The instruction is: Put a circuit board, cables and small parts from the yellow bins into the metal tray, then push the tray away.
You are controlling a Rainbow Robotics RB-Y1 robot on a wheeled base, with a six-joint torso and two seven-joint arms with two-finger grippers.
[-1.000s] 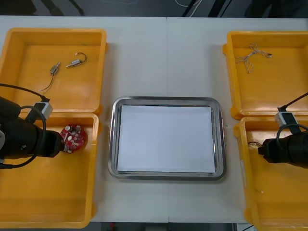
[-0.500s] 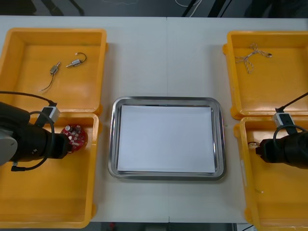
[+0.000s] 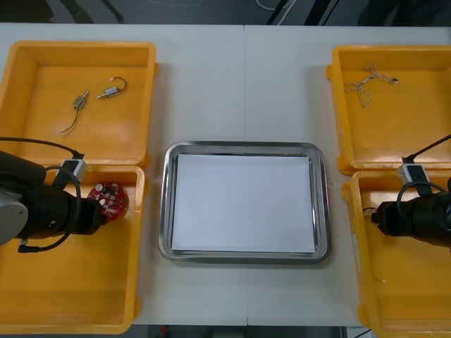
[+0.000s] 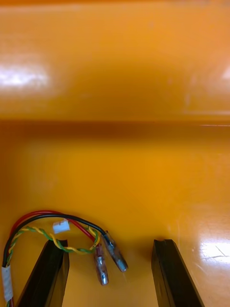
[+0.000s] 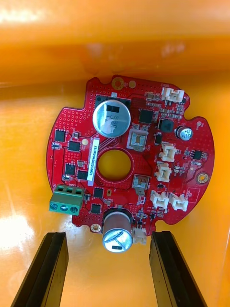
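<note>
Altogether four bins (image 3: 77, 46), one tray (image 3: 243, 146).

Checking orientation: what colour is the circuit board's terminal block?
Green terminal block; left wrist view shows it best.

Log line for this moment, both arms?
left end effector: open, at board, near-left bin | right end effector: open, at cables, near-right bin | tray: white inside, nothing loaded
</note>
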